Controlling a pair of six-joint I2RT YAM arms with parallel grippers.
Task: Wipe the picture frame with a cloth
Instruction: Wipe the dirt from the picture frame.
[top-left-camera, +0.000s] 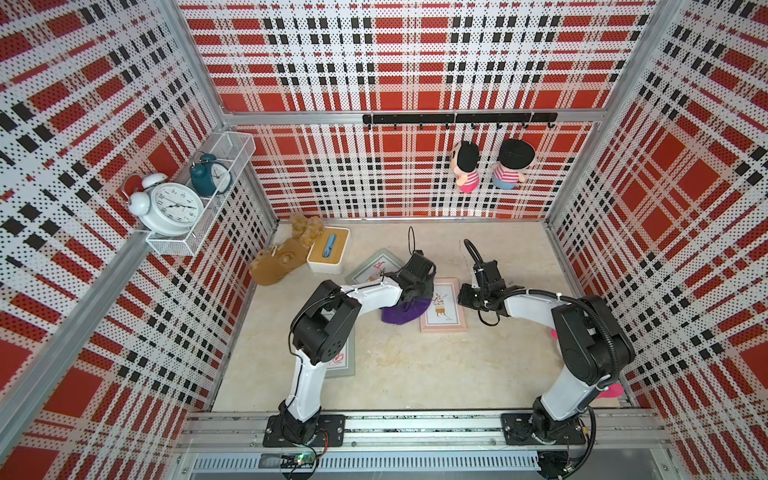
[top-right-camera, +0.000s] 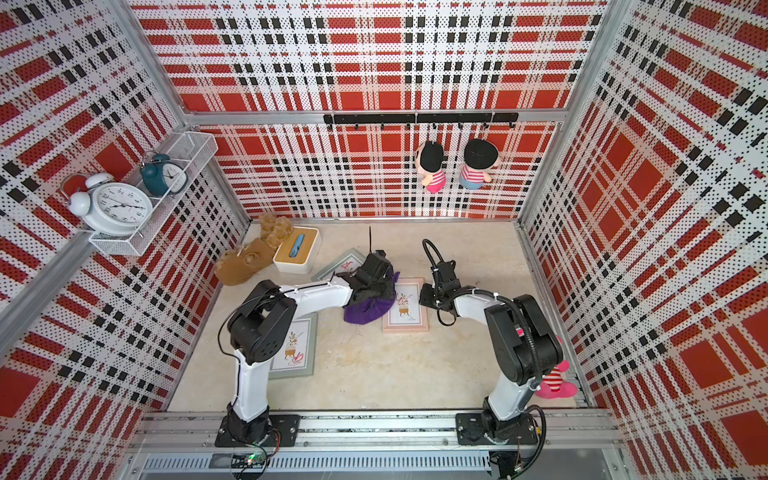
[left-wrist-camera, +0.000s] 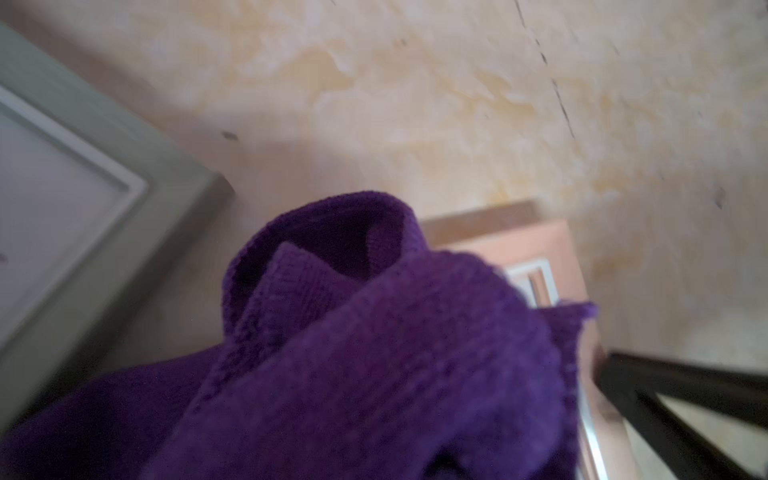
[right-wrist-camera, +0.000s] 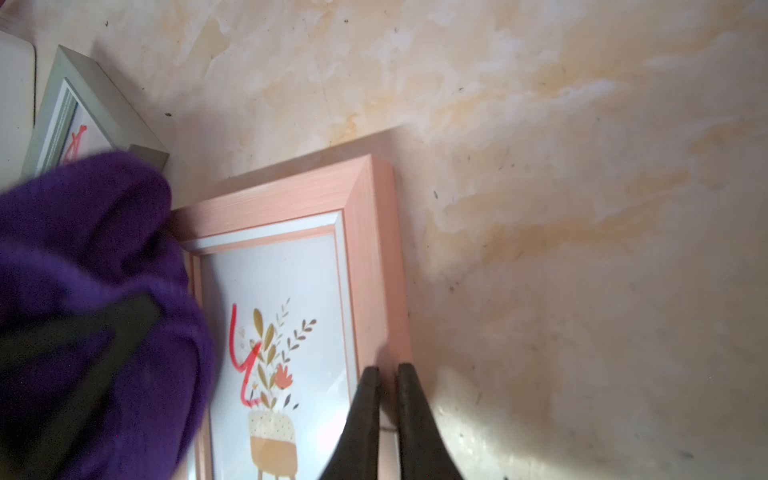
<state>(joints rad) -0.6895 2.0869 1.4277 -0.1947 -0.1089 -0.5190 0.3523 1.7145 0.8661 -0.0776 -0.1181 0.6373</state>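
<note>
1. Right wrist view: pink picture frame (right-wrist-camera: 374, 249) flat on worktop (right-wrist-camera: 582, 208); red scribble across its plant print.
2. Purple cloth (right-wrist-camera: 104, 249) bunched over one side of the frame, grasped by left end effector (top-left-camera: 409, 296).
3. Clenched right end effector (right-wrist-camera: 388, 374), tips at the frame's opposite rail.
4. Corner of grey-green frame (right-wrist-camera: 104, 104) just beside cloth; tissue box (top-left-camera: 328, 253) and tan plush (top-left-camera: 278, 266) farther back.
5. Wall shelf: white alarm clock (top-left-camera: 174, 208), numbered dial.

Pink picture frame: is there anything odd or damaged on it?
Yes. A bright red scribble runs over the plant print in the pink frame. Its loose strokes do not match the muted drawing. Whether it lies on the glass or the paper, I cannot tell.
</note>
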